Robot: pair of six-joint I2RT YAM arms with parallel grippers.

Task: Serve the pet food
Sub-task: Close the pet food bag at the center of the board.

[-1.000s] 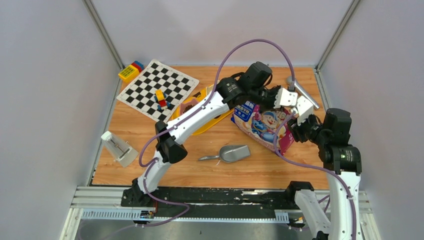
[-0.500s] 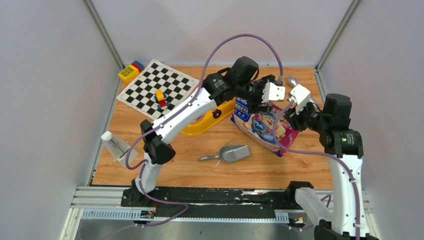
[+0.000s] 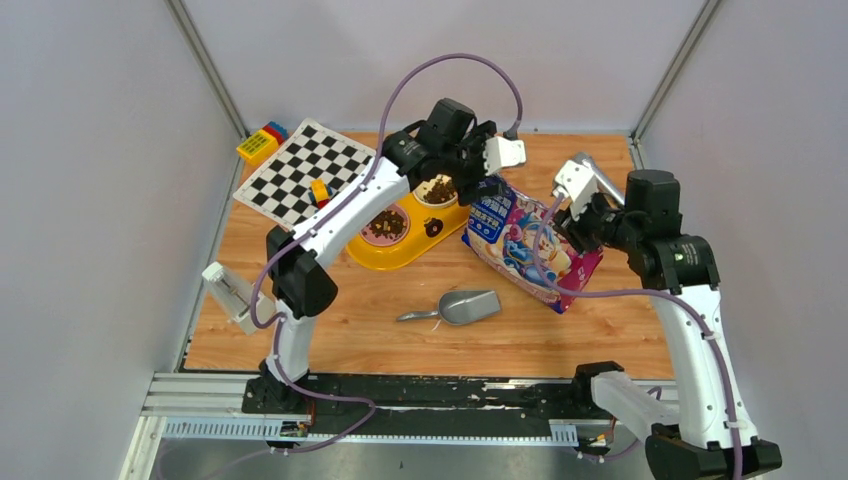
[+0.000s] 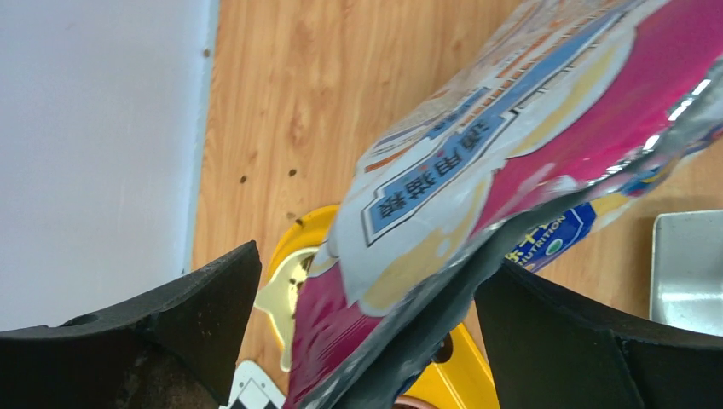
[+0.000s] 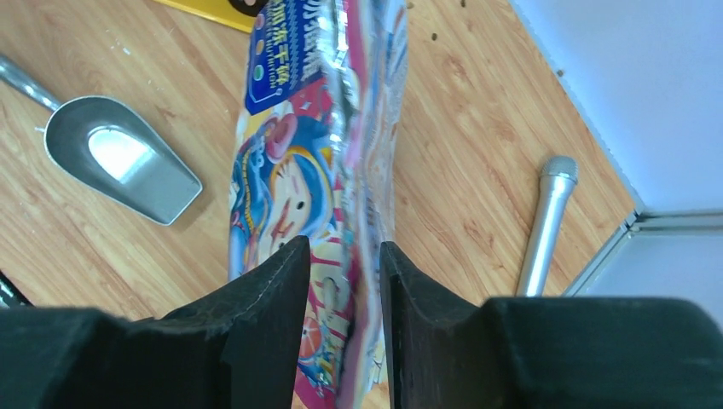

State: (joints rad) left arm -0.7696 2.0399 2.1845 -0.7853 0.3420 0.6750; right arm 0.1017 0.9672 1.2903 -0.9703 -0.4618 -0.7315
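Note:
The blue-and-pink bag (image 3: 530, 245) leans on the table right of the yellow feeder (image 3: 410, 252). Dark brown pet food (image 3: 386, 226) fills both of the feeder's bowls, and a few pellets (image 4: 243, 179) lie loose on the wood. My left gripper (image 3: 487, 178) hangs open over the bag's far top corner. In the left wrist view its jaws (image 4: 375, 260) stand wide on either side of the bag's edge (image 4: 477, 145), not pressing it. My right gripper (image 5: 345, 247) is part open around the bag's (image 5: 290, 187) right end, not gripping it.
A grey scoop (image 3: 465, 306) lies on the table in front of the bag. At the back left lie a checkerboard (image 3: 315, 180) and toy blocks (image 3: 262, 140). A silver rod (image 5: 546, 226) rests near the back right corner. A white stand (image 3: 235, 295) sits at the left edge.
My left gripper opened and let go of the bag, and that arm drew back to the left, uncovering the feeder's bowls. The right gripper lifted slightly, without holding the bag.

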